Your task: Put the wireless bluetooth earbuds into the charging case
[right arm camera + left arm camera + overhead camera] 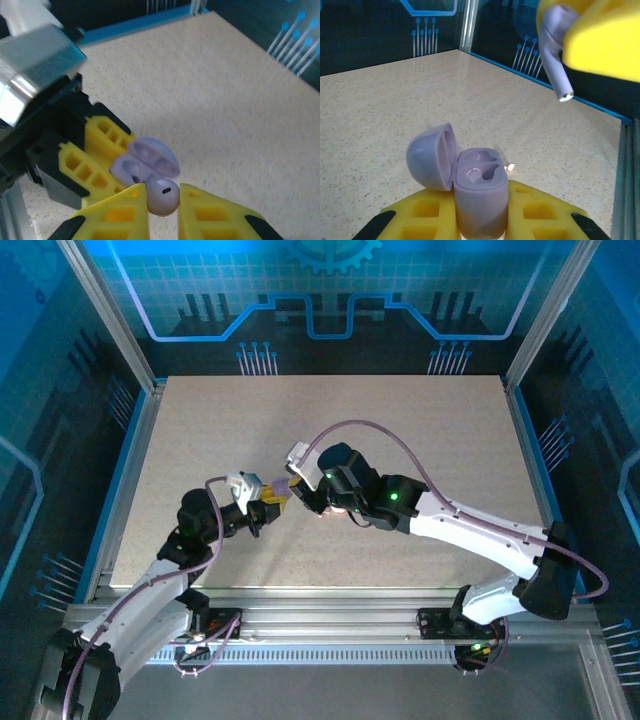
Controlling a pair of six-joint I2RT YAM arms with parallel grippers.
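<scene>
While the left gripper (pixel 482 222) clamps the open lilac case (pixel 479 182) over the table (pixel 380 110), the right gripper (pixel 163 212) pinches a lilac earbud (pixel 554 55) just above it. The earbud's stem is nearly vertical, tip down, clear of the case.

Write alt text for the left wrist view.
An open lilac charging case sits clamped in the left hand, lid swung left. At upper right, the right hand holds a lilac earbud, stem pointing down, over the speckled table.
</scene>
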